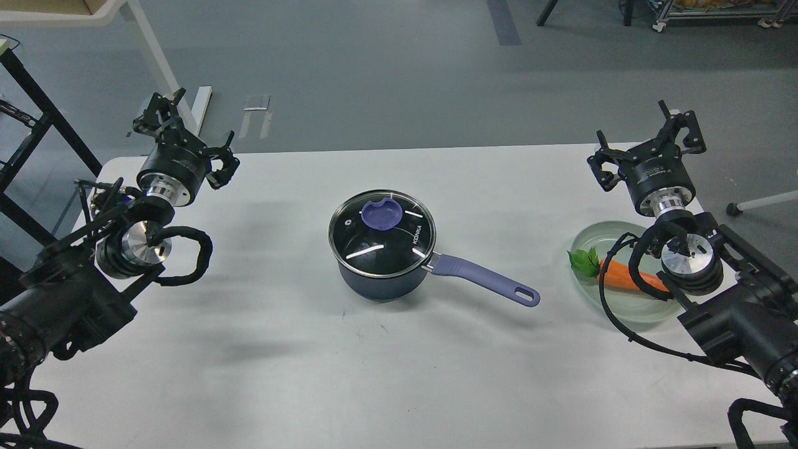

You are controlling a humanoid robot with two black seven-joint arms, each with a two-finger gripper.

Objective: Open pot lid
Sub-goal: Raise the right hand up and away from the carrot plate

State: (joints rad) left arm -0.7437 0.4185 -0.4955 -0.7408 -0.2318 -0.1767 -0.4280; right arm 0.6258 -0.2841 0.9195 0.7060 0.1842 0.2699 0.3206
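Note:
A small dark navy pot (380, 284) stands at the middle of the white table, its long lavender handle (483, 279) pointing right and toward me. The clear glass lid (381, 232) with a steel rim rests flat on the pot, its purple knob (381, 215) on top. My left gripper (184, 134) hangs open above the table's far left corner, well away from the pot, with nothing between its fingers. My right gripper (651, 142) stands open above the far right edge, also empty.
A pale green plate (601, 240) at the right holds a carrot (623, 276) with green leaves, partly behind my right arm. White table (399, 374) edges run along the far side and left. A black stand and white table leg lie beyond the left corner.

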